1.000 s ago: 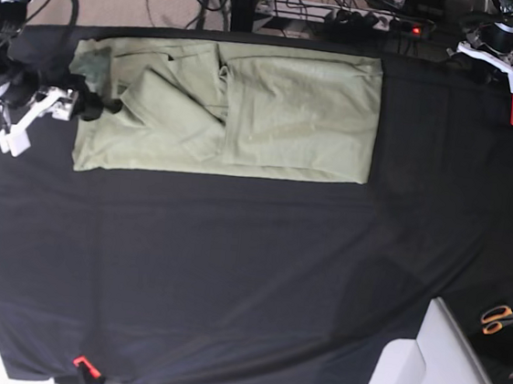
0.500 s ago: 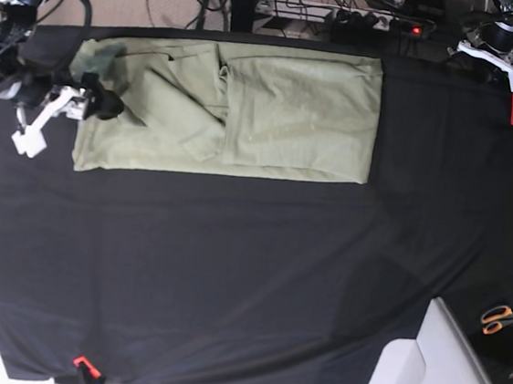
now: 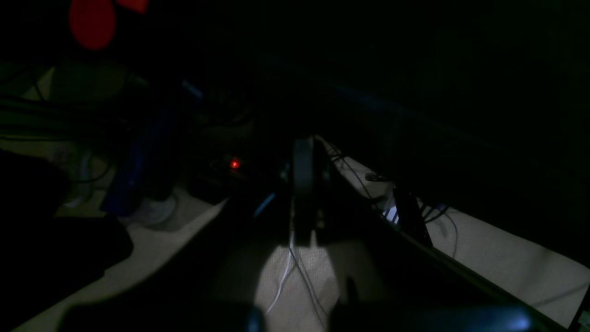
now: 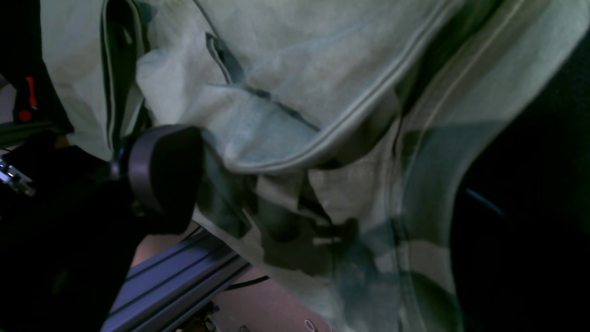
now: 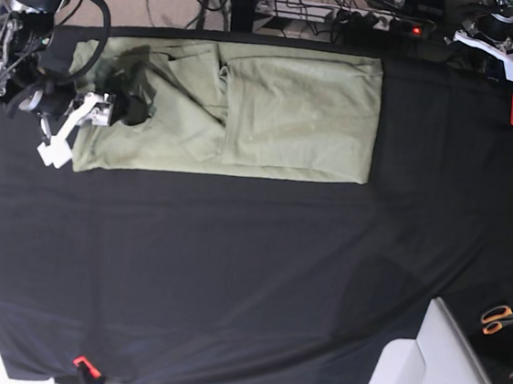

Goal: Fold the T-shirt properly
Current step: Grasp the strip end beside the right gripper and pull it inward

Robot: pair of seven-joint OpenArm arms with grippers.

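The black table cloth (image 5: 230,272) spreads wide beneath both arms. The pale sage-green cotton T-shirt (image 5: 274,111), partly folded into a rectangle, lies just ahead of the right gripper (image 5: 128,105), whose dark fingers hang open over it. The left gripper (image 5: 497,43) hovers well off beyond the shirt's far edge; it is shut.

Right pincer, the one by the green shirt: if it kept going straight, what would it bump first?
Most likely the T-shirt. The right pincer points across the shirt's left end, and green cloth fills the right wrist view. How high it hangs above the cloth is unclear.
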